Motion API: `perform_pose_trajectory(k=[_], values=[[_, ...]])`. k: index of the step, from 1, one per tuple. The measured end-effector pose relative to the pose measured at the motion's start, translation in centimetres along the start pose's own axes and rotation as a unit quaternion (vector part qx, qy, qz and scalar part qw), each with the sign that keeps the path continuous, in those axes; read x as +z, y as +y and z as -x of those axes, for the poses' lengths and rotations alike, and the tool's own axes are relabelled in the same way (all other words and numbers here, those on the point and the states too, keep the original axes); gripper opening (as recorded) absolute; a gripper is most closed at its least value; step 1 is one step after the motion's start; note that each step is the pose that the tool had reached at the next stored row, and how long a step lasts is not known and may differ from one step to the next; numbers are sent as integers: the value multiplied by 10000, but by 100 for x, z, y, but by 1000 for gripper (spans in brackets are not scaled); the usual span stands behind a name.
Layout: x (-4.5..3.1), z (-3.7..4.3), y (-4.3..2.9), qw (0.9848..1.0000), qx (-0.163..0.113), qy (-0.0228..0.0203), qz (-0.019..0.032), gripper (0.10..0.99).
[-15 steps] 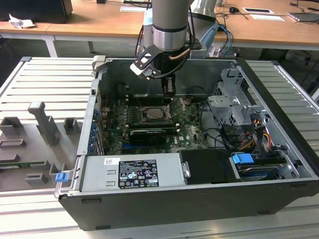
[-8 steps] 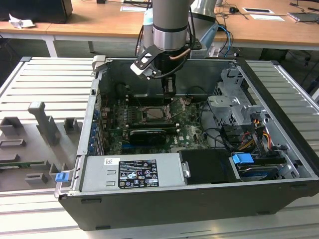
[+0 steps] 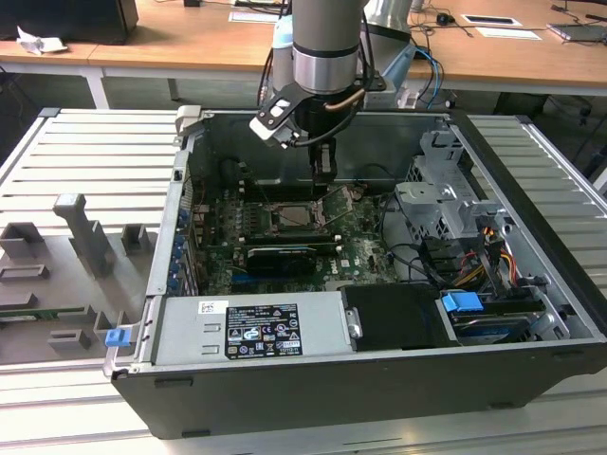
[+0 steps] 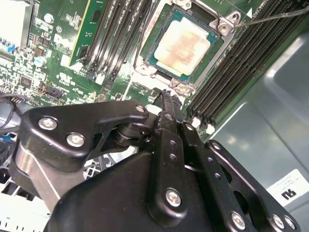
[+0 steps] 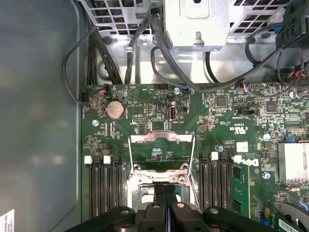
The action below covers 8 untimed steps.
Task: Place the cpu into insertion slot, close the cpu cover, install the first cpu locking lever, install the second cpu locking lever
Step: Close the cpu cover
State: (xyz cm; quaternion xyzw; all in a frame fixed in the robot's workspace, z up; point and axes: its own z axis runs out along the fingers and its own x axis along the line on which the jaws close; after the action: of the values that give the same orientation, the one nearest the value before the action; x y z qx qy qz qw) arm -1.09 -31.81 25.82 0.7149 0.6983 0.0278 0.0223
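Note:
The cpu (image 4: 181, 43), a pale beige square chip, lies flat in the insertion slot (image 4: 150, 30) on the green board. In the exterior view the slot (image 3: 294, 216) sits mid-board, just below my gripper (image 3: 323, 173). The cpu cover (image 5: 161, 140), a silver frame with a large cut-out, stands tilted up from its hinge, off the chip. My gripper (image 5: 165, 193) hovers over the socket's near edge with its black fingers pressed together and nothing between them. One fingertip (image 4: 166, 96) shows just beside the socket rim. A thin wire lever (image 4: 275, 16) sticks out from a socket corner.
Long black memory slots (image 5: 104, 186) flank the socket on both sides. A metal drive cage (image 3: 436, 204) and cable bundles (image 3: 484, 251) fill the exterior view's right. A power supply box (image 3: 251, 327) lies along the front. The case walls (image 3: 180, 180) enclose the board.

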Motion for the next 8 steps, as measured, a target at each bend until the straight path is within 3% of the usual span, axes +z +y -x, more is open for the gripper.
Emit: perform_pose_trajectory(k=[4,8], values=[[-19,-2,25,10000,0,1,1,106],[-15,-3,96,10000,0,0,0,106]])
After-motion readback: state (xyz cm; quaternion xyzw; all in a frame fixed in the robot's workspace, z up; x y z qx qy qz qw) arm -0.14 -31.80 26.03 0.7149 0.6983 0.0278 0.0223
